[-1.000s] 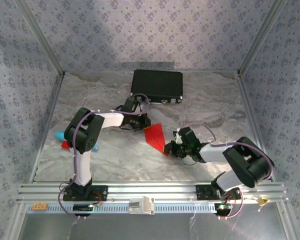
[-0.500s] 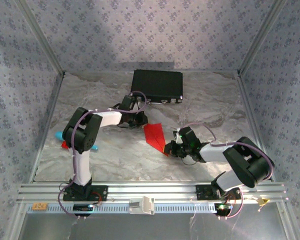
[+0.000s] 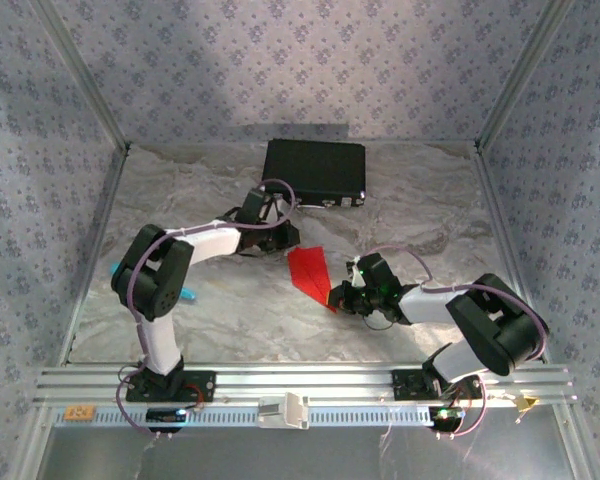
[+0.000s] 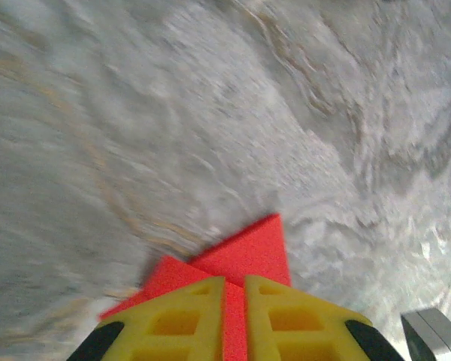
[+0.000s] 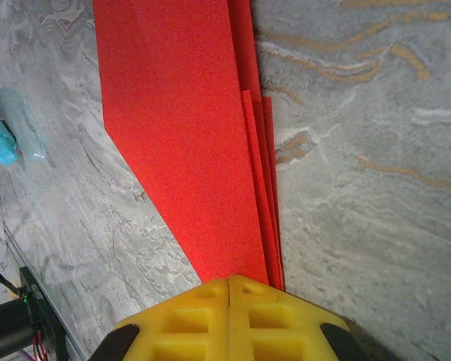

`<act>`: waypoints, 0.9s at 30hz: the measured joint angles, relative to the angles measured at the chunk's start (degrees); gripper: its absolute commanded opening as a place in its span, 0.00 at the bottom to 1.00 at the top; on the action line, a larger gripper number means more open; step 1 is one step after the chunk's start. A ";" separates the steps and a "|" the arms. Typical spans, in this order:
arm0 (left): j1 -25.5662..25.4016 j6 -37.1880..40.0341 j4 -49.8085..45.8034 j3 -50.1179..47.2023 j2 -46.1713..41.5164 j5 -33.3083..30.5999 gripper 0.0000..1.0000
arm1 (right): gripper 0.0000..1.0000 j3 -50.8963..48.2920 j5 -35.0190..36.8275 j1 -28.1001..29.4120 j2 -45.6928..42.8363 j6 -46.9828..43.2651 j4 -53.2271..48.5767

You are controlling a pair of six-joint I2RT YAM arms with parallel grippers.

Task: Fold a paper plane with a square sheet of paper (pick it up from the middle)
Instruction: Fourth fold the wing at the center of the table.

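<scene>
The red paper plane [image 3: 308, 268] lies folded flat on the marble table as a pointed wedge, its narrow tip toward my right arm. My left gripper [image 3: 283, 245] hovers at its far wide end. In the left wrist view its yellow fingers [image 4: 188, 316] stand a narrow gap apart around [image 4: 234, 282], and the red paper [image 4: 248, 252] shows through the gap and beyond the tips. My right gripper [image 3: 336, 298] is shut, its tips [image 5: 229, 280] resting on the narrow end of the stacked red layers [image 5: 188, 135].
A black rectangular case [image 3: 315, 170] lies at the back of the table, just beyond the left gripper. A small turquoise object [image 3: 187, 294] lies by the left arm and shows again as the turquoise piece [image 5: 4, 139]. Patterned walls close in both sides.
The left arm's elbow has swung to the left and its jaws have parted slightly at the paper's wide end. The right arm and the paper stay put.
</scene>
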 measured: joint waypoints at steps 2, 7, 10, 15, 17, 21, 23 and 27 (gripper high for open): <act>-2.29 0.17 0.20 -0.15 0.00 0.52 0.14 | 0.00 0.00 0.00 -0.04 -0.17 0.00 -0.39; -7.19 0.39 2.12 -0.42 1.75 3.91 0.13 | 0.00 0.07 0.00 -0.04 -0.17 0.00 -0.57; -8.04 0.35 2.93 -0.72 3.91 4.61 0.12 | 0.00 0.15 -0.02 -0.04 -0.17 0.00 -0.72; -7.21 0.13 3.56 -1.97 5.49 4.87 0.10 | 0.00 0.20 -0.26 -0.04 -0.28 -0.17 -0.96; -6.99 0.09 3.69 -1.97 5.68 5.11 0.09 | 0.00 0.20 -0.20 -0.04 -0.61 -0.22 -1.46; -6.88 -0.13 4.37 -2.25 5.70 5.11 0.09 | 0.00 0.20 -0.22 -0.04 -1.97 -0.42 -3.72; -6.84 -0.13 4.68 -2.45 5.70 5.25 0.08 | 0.00 0.22 -0.42 -0.04 -2.69 -0.46 -4.96; -6.78 -0.13 5.07 -2.62 5.73 5.40 0.08 | 0.00 1.40 -0.90 -0.04 -4.17 -0.90 -7.37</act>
